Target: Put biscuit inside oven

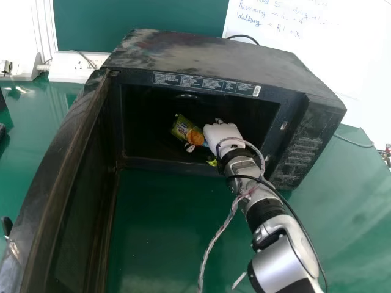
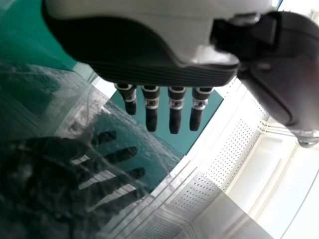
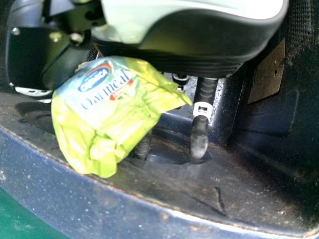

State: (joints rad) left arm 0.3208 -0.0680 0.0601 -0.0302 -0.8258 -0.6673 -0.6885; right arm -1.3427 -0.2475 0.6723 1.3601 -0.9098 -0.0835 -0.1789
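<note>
Inside the oven [image 1: 297, 82], at the mouth of its chamber, the packet [image 1: 181, 127] is in the right hand [image 1: 223, 132], pinched by the fingers, one of which points straight out beyond it. Crinkled and glossy, the wrapper is yellow-green, with an orange-brown biscuit picture in the head view. Its face in the right wrist view has a pale blue panel with a blue oval logo rimmed in red, large dark-blue lettering and a small red ribbon. Along the oven's upper frame runs a label [image 1: 204, 84] with columns of small print and a barcode at one end; pale markings cover the control panel. Handwriting in blue fills lines on a white sheet [image 1: 360, 46] behind. In the left wrist view, the left hand [image 2: 149, 47] has its fingers straight and its thumb wide apart, beside the open door [image 1: 50, 177].
</note>
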